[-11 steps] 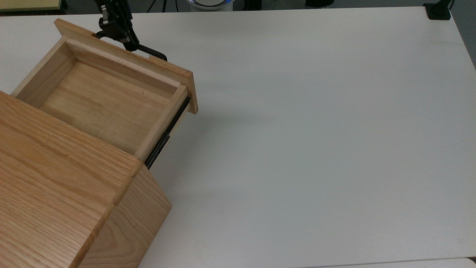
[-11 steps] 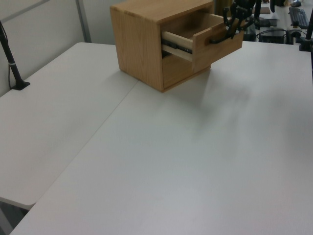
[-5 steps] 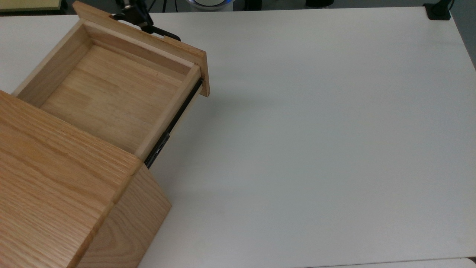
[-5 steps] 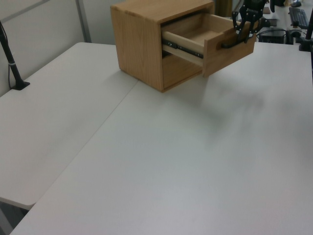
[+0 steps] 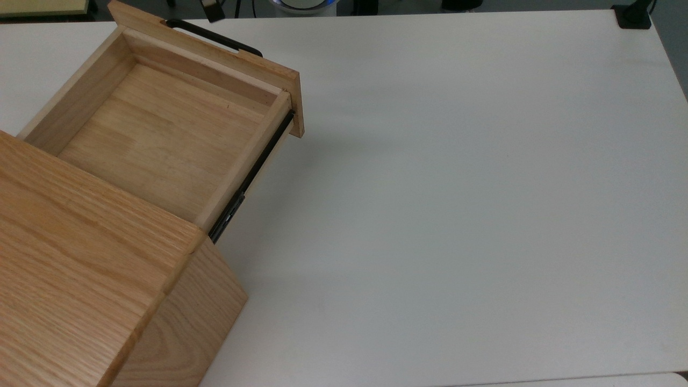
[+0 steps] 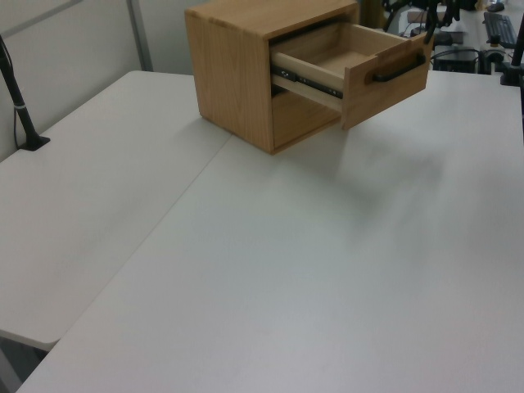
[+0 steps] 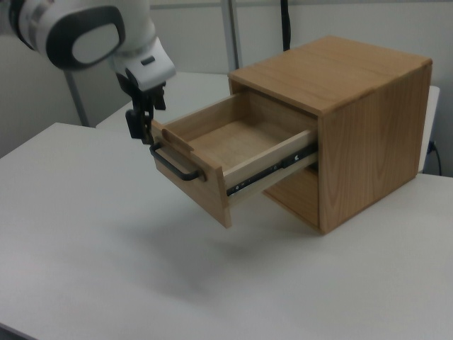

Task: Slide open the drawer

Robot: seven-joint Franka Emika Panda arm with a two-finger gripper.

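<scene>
Change: a second ago the gripper was clamped on the handle and drawing the drawer out; half a second ago it was on the bar at full travel; now it has let go and lifted off, so the bar stands bare along its whole length.

Jaws: clear of the handle, holding nothing; in the right view they hang just above the bar's far end, and I cannot tell how far apart they stand.

Drawer: pulled well out of the cabinet, its empty inside open to the top view; in the top view the front panel sits toward 11 o'clock of the picture, the cabinet at 8 o'clock. The black side rail is laid bare. The drawer has not slid since half a second ago.

Surface: bare from 12 through 6 o'clock in the top view.

Meaning: the slide looks finished; judged from how it lies, only the arm's retreat remains.
</scene>
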